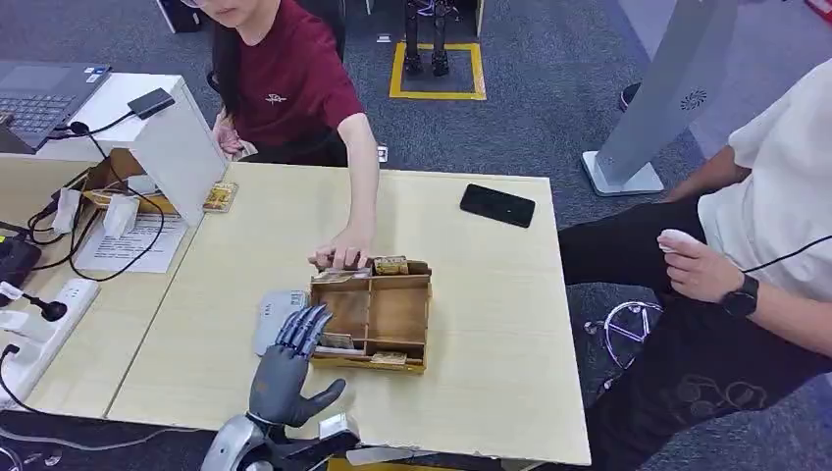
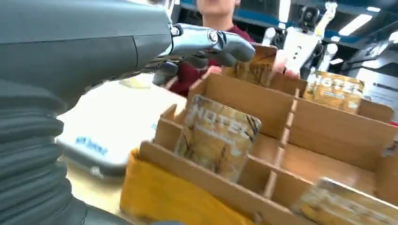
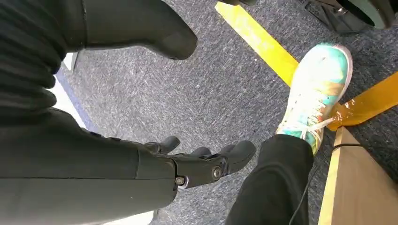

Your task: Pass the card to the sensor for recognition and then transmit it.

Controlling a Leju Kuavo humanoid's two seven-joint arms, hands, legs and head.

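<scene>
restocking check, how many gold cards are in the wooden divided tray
4 that I can see: two gold cards along the far edge, two in the near compartments of the wooden divided tray. Others may be hidden.

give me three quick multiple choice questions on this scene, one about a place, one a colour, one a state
1. Where is the phone on the table?
A. far right part
B. inside the tray
C. on the laptop

2. What colour is the shirt of the person reaching to the tray?
A. white
B. dark red
C. green

3. What does the left hand hold?
A. a card
B. the phone
C. nothing

A: it lies apart from the tray, toward the far right.
B: the sleeve is dark red.
C: its fingers are spread, empty.
</scene>
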